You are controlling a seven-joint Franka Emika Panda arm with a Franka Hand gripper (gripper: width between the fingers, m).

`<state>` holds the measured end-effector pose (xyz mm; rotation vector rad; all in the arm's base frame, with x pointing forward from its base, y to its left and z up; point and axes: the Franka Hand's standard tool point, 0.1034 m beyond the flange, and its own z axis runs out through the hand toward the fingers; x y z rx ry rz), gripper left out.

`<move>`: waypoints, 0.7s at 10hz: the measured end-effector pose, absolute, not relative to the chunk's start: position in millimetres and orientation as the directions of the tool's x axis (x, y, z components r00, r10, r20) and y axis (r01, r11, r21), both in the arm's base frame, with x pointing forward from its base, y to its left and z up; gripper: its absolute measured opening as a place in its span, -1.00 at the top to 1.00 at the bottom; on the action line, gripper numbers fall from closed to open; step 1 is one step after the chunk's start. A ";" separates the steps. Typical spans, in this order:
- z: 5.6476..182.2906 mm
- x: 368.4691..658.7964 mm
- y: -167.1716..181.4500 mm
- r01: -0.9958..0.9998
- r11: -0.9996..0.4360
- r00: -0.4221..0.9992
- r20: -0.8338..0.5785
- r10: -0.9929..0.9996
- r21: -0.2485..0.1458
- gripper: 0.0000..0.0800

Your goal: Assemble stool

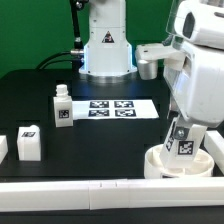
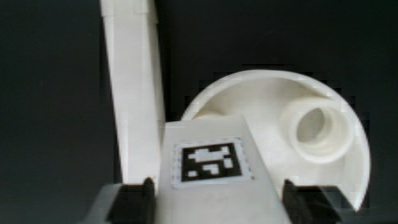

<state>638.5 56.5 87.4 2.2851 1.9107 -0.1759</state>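
One leg point(image 1: 185, 142) clamped in hand point(image 2: 217, 198) over round seat point(image 1: 158, 163), another leg point(image 1: 62, 108) upright beside marker board point(image 1: 120, 108)

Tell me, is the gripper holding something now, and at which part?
Yes. The gripper holds a stool leg, its fingers pressing two opposite sides near the tagged end, over the round seat.

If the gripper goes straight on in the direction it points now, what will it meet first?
Probably the round seat: the leg held in the fingers points down at it, near a socket hole. The gap is unclear.
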 end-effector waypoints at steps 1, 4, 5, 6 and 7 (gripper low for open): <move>87.2 638.8 56.5 0.966 -0.251 0.258 -0.185 0.948 0.060 0.16; 86.4 639.4 53.7 0.788 -0.603 0.615 -0.155 0.773 0.120 0.16; 86.4 636.7 54.0 0.653 -0.748 0.757 -0.134 0.639 0.122 0.16; 87.3 635.1 53.3 0.570 -0.814 0.821 -0.131 0.556 0.113 0.16; 86.6 635.3 54.6 0.529 -0.840 0.848 -0.122 0.516 0.120 0.16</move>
